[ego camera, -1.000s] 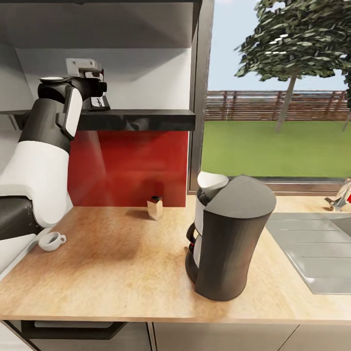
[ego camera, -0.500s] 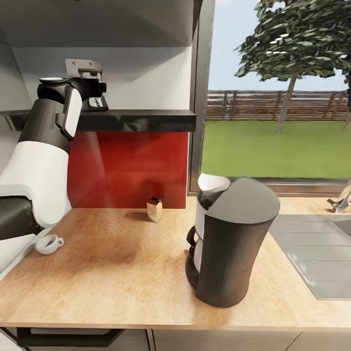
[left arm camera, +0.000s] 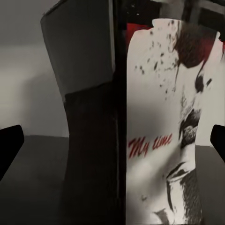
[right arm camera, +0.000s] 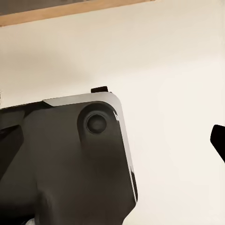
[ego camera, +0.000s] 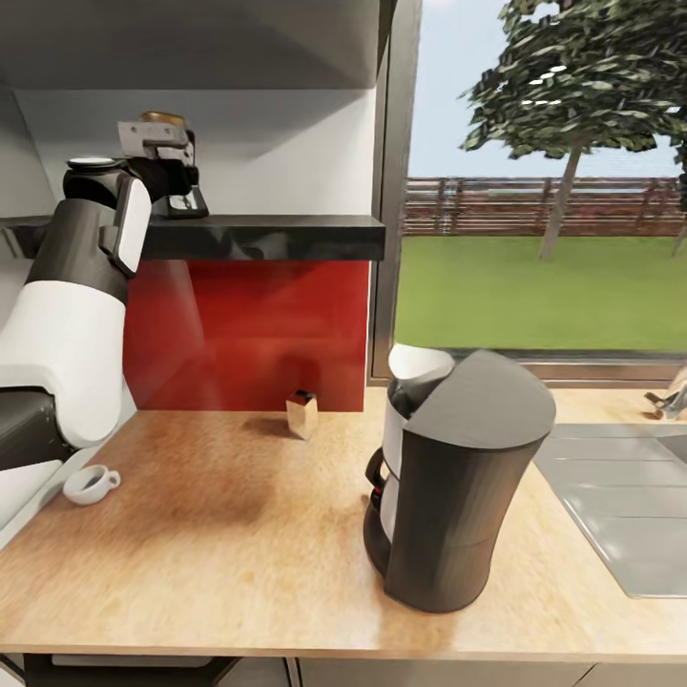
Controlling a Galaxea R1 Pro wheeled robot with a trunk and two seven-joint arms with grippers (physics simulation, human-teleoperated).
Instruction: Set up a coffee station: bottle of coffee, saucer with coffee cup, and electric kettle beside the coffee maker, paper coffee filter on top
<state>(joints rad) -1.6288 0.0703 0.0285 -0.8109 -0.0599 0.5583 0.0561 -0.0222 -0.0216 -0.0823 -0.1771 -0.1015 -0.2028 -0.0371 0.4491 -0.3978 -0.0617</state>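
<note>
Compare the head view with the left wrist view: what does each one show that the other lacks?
Head view: the tall black coffee maker, the tiny white coffee cup and the light beige wood-grain countertop. Left wrist view: the red "My time" script on the label, close up. Shared: the small dark waisted bottle of coffee on the thin dark shelf, with the left gripper at it.

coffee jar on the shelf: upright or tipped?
Upright. The coffee jar stands on the shelf, its label reading level, between the left gripper's open fingers.
</note>
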